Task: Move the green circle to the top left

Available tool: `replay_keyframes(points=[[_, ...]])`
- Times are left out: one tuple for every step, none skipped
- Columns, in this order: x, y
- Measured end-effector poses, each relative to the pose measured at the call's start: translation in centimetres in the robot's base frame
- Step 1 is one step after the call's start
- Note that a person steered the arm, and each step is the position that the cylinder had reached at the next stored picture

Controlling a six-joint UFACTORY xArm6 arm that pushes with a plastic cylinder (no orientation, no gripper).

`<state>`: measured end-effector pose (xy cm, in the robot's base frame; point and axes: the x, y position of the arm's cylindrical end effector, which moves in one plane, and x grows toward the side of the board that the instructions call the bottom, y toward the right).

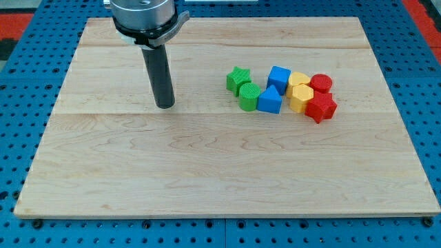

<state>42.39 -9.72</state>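
Red star (321, 108) nearest; my tip (165, 105) well left of green circle (249, 97).

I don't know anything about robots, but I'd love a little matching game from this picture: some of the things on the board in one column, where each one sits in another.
Things:
1. green star
2. green circle
3. red star-shaped block
4. my tip

Places:
A. view's right end of the cluster
B. alone, to the view's left of all blocks
C. just below the green star
D. view's left end of the cluster

Pairs: 1-D, 2-C, 3-A, 4-B
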Motion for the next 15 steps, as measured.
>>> replay_keyframes(points=[[0.0,0.1],[0.7,1.1],[3.7,4.0],[2.8,9.0],[0.9,13.4],[2.3,18.8],[1.0,19.6],[-1.3,19.5],[-1.9,15.0],[-1.9,8.8],[-2.7,6.9],[-3.4,9.5],[-5.1,6.5],[-6.8,2.2],[-8.0,0.9]])
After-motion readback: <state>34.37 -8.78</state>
